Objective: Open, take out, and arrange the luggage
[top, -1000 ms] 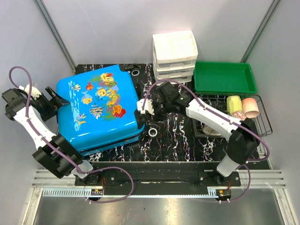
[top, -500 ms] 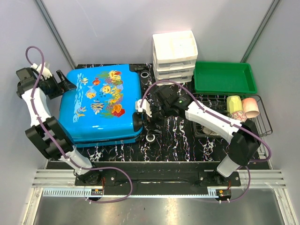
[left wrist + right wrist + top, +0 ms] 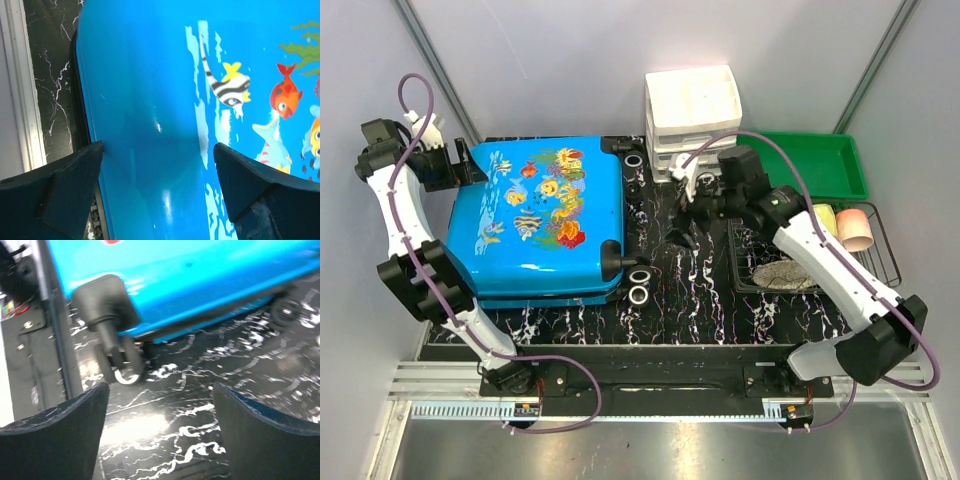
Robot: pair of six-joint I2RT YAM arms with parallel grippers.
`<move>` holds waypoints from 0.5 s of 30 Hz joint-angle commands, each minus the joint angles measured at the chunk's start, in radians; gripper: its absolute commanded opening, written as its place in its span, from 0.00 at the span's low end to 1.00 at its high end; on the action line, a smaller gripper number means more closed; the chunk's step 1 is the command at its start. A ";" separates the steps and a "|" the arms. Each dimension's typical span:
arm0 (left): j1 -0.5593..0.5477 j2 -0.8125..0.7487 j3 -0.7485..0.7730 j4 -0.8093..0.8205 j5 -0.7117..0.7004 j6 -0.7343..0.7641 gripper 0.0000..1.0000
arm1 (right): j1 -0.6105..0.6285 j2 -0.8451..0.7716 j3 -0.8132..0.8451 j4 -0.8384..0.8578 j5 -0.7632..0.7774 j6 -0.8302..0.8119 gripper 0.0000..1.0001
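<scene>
The luggage point(image 3: 545, 225) is a bright blue hard-shell case lying flat and closed on the black marbled mat point(image 3: 700, 300), fish print up, black wheels point(image 3: 640, 285) facing right. My left gripper point(image 3: 465, 165) is open at the case's back left corner. In the left wrist view the blue lid point(image 3: 150, 75) fills the space between the spread fingers of this gripper point(image 3: 159, 165). My right gripper point(image 3: 688, 210) is open over the mat, well right of the case. Its wrist view has bare mat between the fingers point(image 3: 55, 435), with the case's side point(image 3: 200, 275) and a wheel point(image 3: 122, 367) beyond.
A white three-drawer organiser point(image 3: 692, 120) stands at the back, a green tray point(image 3: 800, 165) to its right. A wire rack point(image 3: 880, 260) at the right holds a yellow-green cup point(image 3: 820, 222), a pink cup point(image 3: 855, 228) and a grey item point(image 3: 785, 275).
The case has swung round to lie squarer to the table. My right gripper opened and drew back to the right, away from its edge. My left gripper moved toward the back.
</scene>
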 commanded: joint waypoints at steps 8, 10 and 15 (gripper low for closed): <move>-0.102 -0.199 -0.097 -0.126 0.192 0.101 0.95 | -0.084 0.076 -0.378 0.764 -0.089 0.106 0.70; -0.111 -0.213 -0.113 -0.131 0.189 0.101 0.95 | -0.084 0.126 -0.435 0.859 -0.138 0.161 0.66; -0.114 -0.222 -0.106 -0.171 0.160 0.115 0.95 | -0.048 0.202 -0.565 1.195 -0.208 0.264 0.64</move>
